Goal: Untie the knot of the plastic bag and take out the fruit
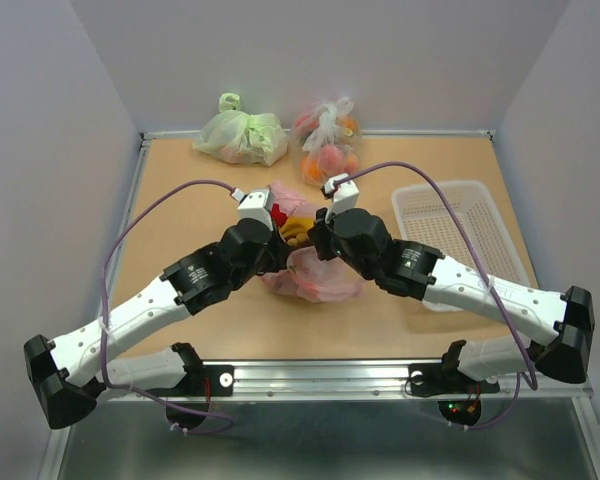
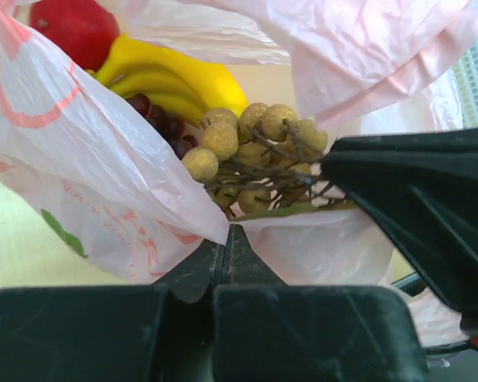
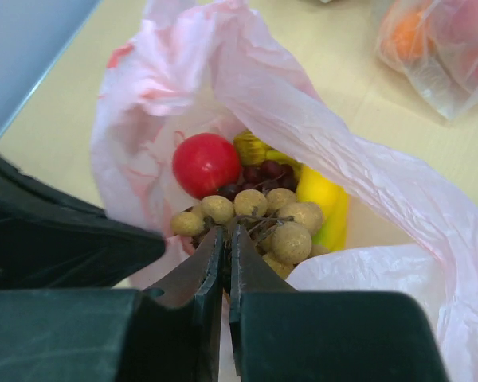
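Left fingers (image 2: pixel 195 274) closed, pinching plastic bag (image 2: pixel 103 183) rim | right fingers (image 3: pixel 203 274) closed on tan longan bunch (image 3: pixel 291 239) stem | best I lift slowly, straight up, rim pinned

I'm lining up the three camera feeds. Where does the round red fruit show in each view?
Top external: the red fruit peeks from the open pink plastic bag, just above centre.
Left wrist: the red fruit is in the top left corner, above the banana.
Right wrist: the red fruit is left of centre, above the tan fruit bunch.
Shared landmark: the yellow banana, right beside it in every view.
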